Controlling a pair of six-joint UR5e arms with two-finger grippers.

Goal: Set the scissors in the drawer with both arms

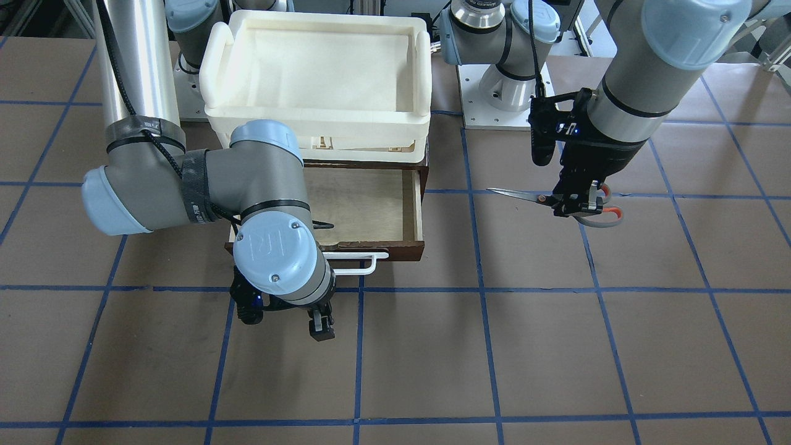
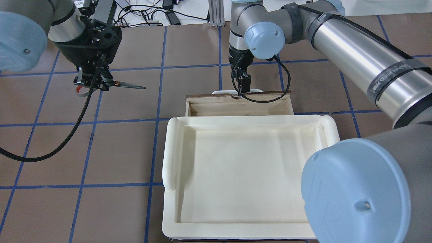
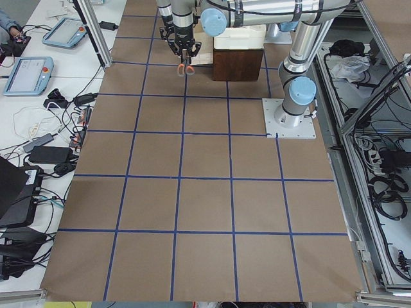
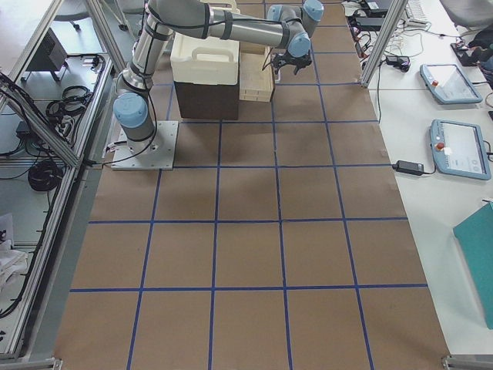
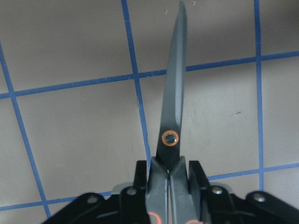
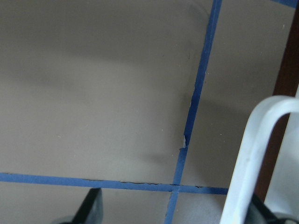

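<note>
The scissors (image 1: pixel 516 195) have silver blades and grey handles with orange-red loops. My left gripper (image 1: pixel 578 203) is shut on them just behind the pivot and holds them level above the table, apart from the drawer, blades pointing toward it. The blades point forward in the left wrist view (image 5: pixel 174 102) and also show in the overhead view (image 2: pixel 130 86). The dark-brown drawer (image 1: pixel 418 207) is pulled open and its pale inside holds nothing. My right gripper (image 1: pixel 285 321) is open in front of its white bar handle (image 1: pixel 358 258). In the right wrist view the handle (image 6: pixel 250 158) lies near one finger.
A cream-white plastic tray (image 1: pixel 321 21) sits on top of the cabinet above the drawer and hides most of the drawer in the overhead view (image 2: pixel 172 152). Brown table with blue tape grid lies all round. The arm bases stand behind the cabinet.
</note>
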